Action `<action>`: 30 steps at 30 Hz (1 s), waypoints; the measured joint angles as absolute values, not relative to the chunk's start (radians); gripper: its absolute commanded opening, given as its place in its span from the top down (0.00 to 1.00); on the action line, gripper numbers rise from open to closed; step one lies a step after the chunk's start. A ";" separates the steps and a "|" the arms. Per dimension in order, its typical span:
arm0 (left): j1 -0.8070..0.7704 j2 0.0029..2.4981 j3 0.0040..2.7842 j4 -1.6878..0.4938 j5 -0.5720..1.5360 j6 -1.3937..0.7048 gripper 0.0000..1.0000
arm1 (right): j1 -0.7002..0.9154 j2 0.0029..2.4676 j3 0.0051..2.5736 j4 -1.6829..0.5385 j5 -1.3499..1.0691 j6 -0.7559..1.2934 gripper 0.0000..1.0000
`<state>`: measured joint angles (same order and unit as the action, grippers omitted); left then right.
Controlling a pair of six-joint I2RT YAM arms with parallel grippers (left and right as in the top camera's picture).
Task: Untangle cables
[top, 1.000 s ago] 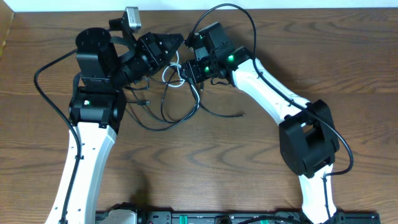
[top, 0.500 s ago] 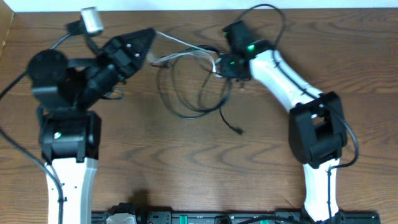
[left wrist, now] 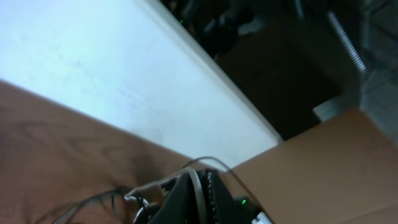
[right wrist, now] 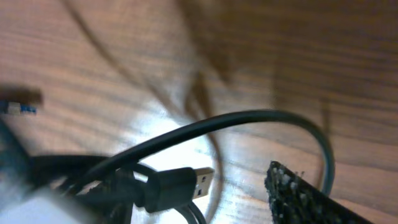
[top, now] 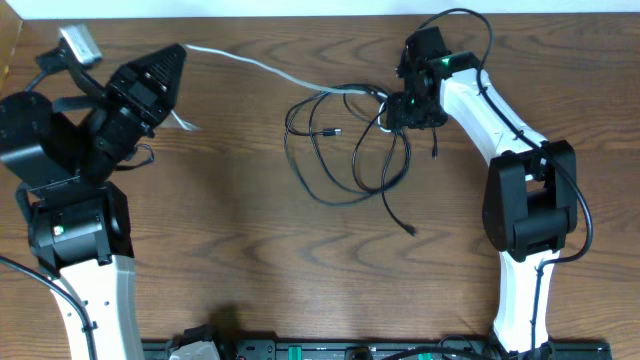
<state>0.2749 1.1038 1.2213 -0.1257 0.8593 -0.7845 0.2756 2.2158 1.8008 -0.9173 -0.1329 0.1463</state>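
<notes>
My left gripper [top: 178, 55] is at the far left, shut on the white cable [top: 262, 68]. That cable runs nearly taut to the right into the black cables [top: 345, 150]; its short free end [top: 184, 123] hangs below the jaws. In the left wrist view the white cable [left wrist: 198, 186] lies pinched between the dark fingers. The black cables lie looped in a loose tangle at the table's middle right, with one plug end [top: 413, 231] trailing toward the front. My right gripper [top: 405, 108] hovers over the tangle's right side, open. A black USB plug [right wrist: 186, 182] lies beside its finger [right wrist: 301, 194].
A cardboard box [top: 8, 45] stands at the far left corner, also seen in the left wrist view [left wrist: 323, 162]. The table's far edge meets a white wall [top: 300, 8]. A thick black cord [top: 470, 20] arches over the right arm. A black rail [top: 350, 350] runs along the front edge.
My left gripper has swung left and back with the white cable, drawing it out long. The right gripper and the black tangle have shifted right, and the right jaws stand wider.
</notes>
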 measured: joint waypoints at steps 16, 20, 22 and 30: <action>0.087 1.276 1.222 -0.355 0.859 -0.598 0.93 | 0.302 2.218 2.042 -1.076 -0.330 -0.028 0.37; 0.038 1.343 1.222 -0.405 0.859 -0.558 0.93 | 0.344 2.218 2.006 -1.017 -0.303 -0.010 0.42; 0.034 1.375 1.222 -0.445 0.851 -0.542 0.93 | 0.362 2.218 1.968 -0.980 -0.281 0.008 0.43; 0.002 1.448 1.222 -0.529 0.775 -0.499 0.93 | 0.365 2.219 1.838 -0.842 -0.246 0.033 0.49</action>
<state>0.0017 1.4475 1.2217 -0.5289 0.7753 -0.4992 0.3649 2.2189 1.8378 -0.8417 -0.2459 0.0334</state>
